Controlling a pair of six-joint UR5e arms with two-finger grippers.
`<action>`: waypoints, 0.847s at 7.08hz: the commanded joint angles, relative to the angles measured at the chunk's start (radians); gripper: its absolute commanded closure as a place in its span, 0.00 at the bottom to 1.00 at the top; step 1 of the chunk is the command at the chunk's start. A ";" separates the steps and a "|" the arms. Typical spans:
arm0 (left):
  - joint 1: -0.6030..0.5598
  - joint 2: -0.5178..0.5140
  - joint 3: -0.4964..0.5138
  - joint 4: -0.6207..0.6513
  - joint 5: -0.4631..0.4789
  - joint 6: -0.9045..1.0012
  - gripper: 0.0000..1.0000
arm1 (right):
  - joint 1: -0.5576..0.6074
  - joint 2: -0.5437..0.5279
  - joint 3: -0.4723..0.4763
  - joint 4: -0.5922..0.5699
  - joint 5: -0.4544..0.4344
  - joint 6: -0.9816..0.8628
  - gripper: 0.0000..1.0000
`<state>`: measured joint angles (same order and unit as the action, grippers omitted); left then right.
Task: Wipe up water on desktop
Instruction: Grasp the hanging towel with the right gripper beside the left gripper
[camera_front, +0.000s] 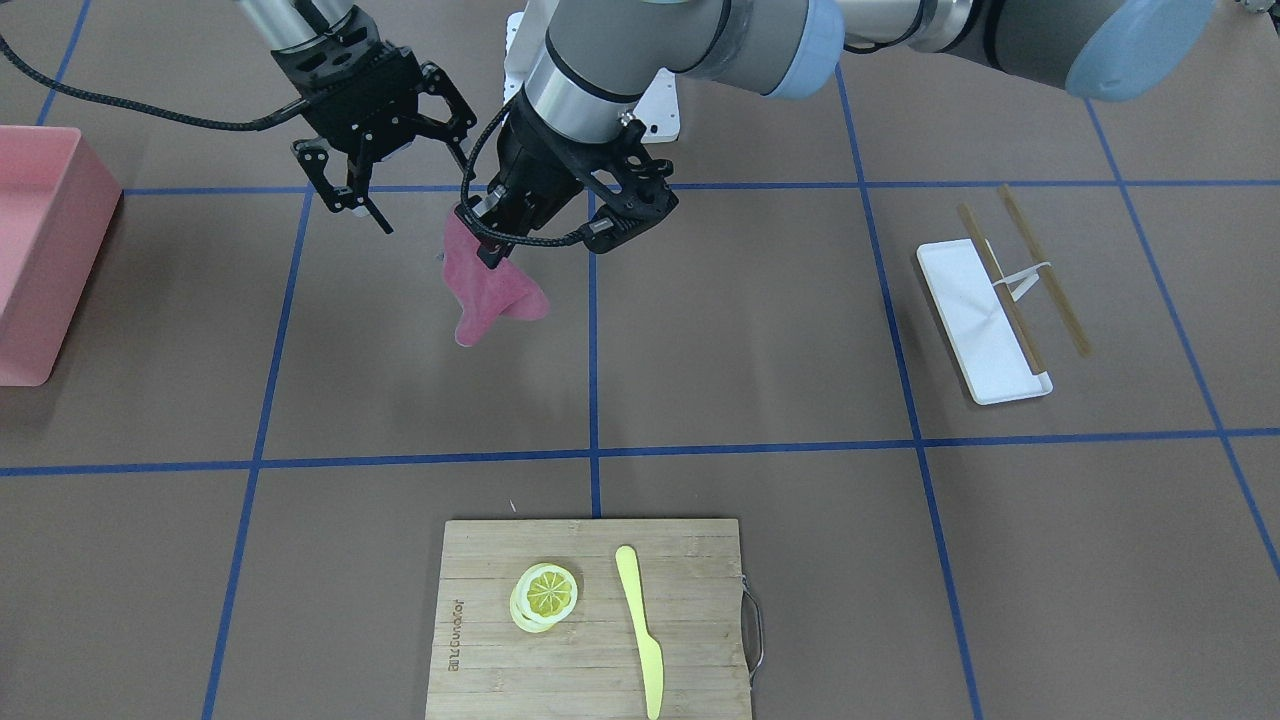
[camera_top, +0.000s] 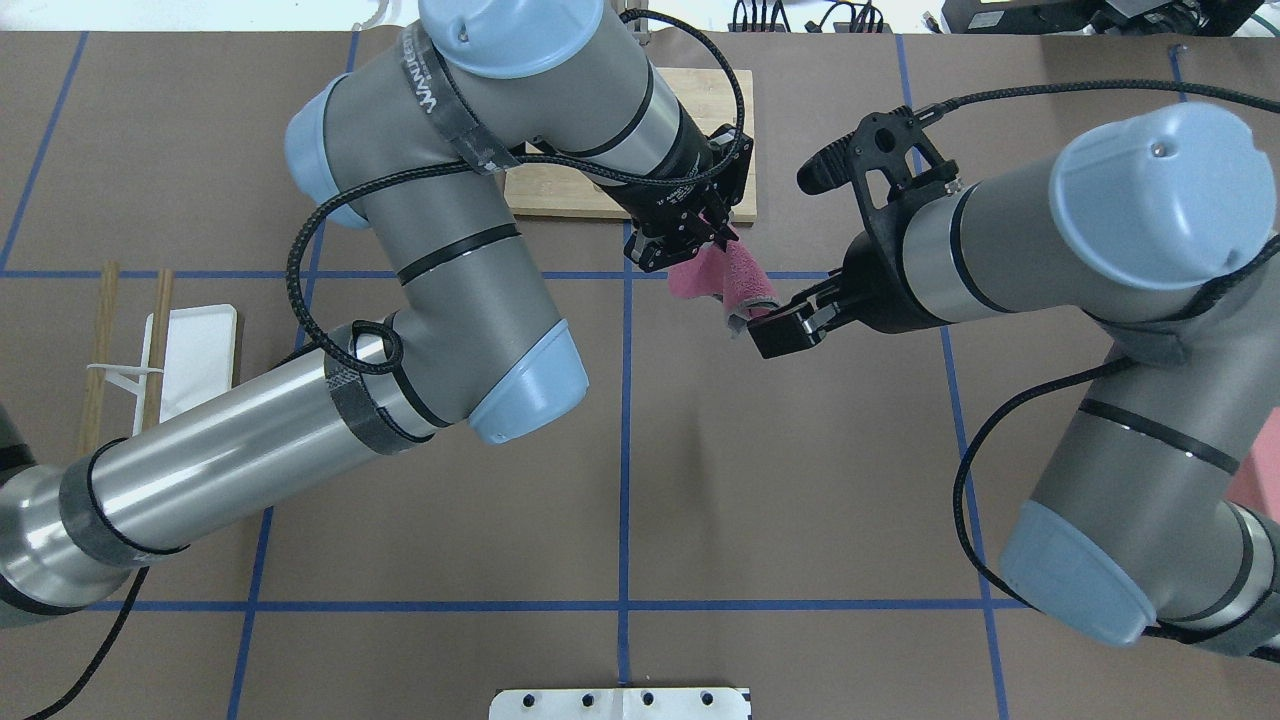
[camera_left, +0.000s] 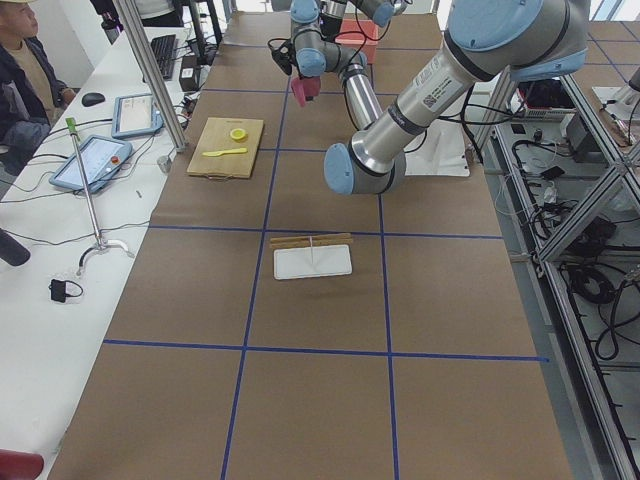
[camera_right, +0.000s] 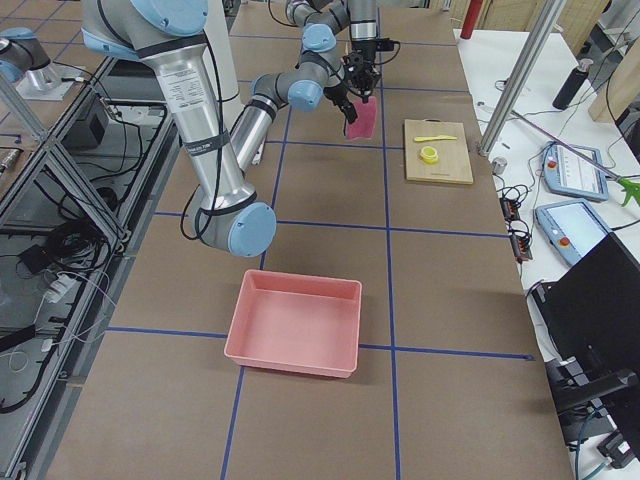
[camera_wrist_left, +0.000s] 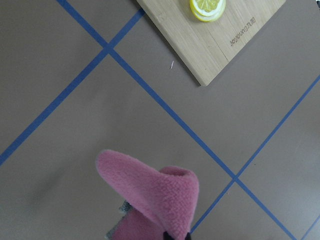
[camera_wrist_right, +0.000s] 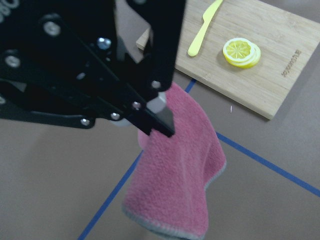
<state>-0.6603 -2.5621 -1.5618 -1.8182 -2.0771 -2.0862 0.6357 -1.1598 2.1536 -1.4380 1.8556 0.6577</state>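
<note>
The brown desktop (camera_front: 750, 330) is crossed by blue tape lines; no water shows on it in these frames. My left gripper (camera_front: 482, 237) is shut on the top of a pink cloth (camera_front: 492, 297), which hangs above the desktop. The cloth also shows in the overhead view (camera_top: 737, 280), the left wrist view (camera_wrist_left: 155, 195) and the right wrist view (camera_wrist_right: 180, 170). My right gripper (camera_front: 400, 185) is open and empty, close beside the cloth and apart from it; in the overhead view (camera_top: 775, 330) it sits just right of the cloth.
A bamboo cutting board (camera_front: 690, 580) holds lemon slices (camera_front: 545, 595) and a yellow knife (camera_front: 640, 630). A white tray (camera_front: 975, 330) with chopsticks (camera_front: 1045, 272) lies on my left side. A pink bin (camera_front: 40, 250) stands on my right side.
</note>
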 joint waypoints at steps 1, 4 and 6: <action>0.004 0.002 -0.001 -0.003 0.000 -0.005 1.00 | -0.050 -0.006 -0.003 0.065 -0.084 0.002 0.00; 0.008 0.003 -0.021 -0.004 -0.001 -0.029 1.00 | -0.071 -0.050 -0.011 0.160 -0.159 -0.010 0.02; 0.018 0.002 -0.027 -0.004 -0.001 -0.029 1.00 | -0.105 -0.060 -0.009 0.174 -0.210 0.000 0.15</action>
<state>-0.6459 -2.5595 -1.5862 -1.8223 -2.0785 -2.1145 0.5464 -1.2133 2.1439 -1.2781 1.6685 0.6514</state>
